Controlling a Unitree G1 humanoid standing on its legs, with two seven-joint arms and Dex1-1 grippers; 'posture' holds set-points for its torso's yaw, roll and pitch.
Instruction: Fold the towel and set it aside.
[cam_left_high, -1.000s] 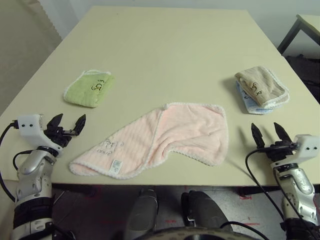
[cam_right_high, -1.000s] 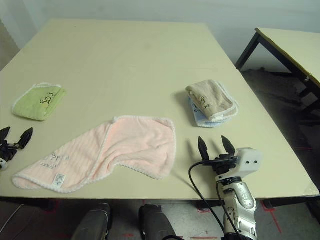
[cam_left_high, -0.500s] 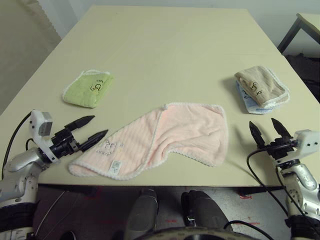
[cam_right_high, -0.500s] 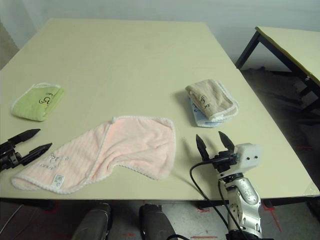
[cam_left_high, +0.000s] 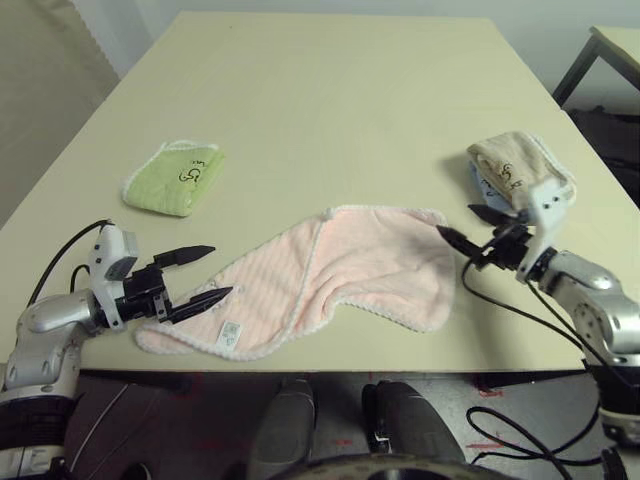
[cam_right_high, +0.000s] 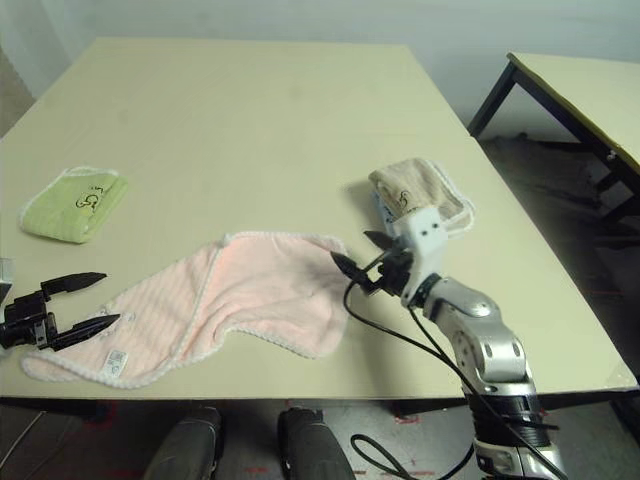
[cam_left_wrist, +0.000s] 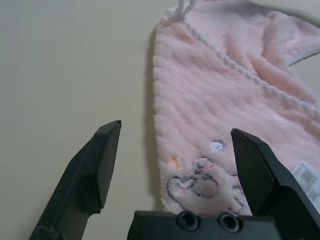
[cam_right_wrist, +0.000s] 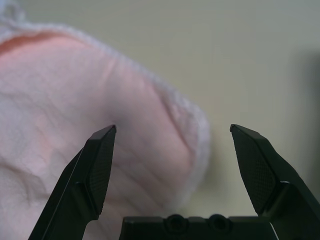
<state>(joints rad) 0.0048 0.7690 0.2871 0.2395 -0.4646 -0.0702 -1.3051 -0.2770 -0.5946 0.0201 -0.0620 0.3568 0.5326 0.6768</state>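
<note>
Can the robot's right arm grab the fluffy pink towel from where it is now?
Probably yes. The right gripper is open at the edge of the pale pink fluffy towel, its fingers straddling the white-trimmed corner, with nothing between them and the cloth.

The right gripper (cam_right_wrist: 172, 167) stands wide open, one black fingertip (cam_right_wrist: 102, 150) over the pink cloth and the other over bare tabletop. The towel (cam_right_wrist: 75, 125) fills the nine o'clock side, its white-trimmed rounded corner lying between the two fingers. The beige table (cam_right_wrist: 225, 55) spreads from twelve round to three o'clock.
</note>
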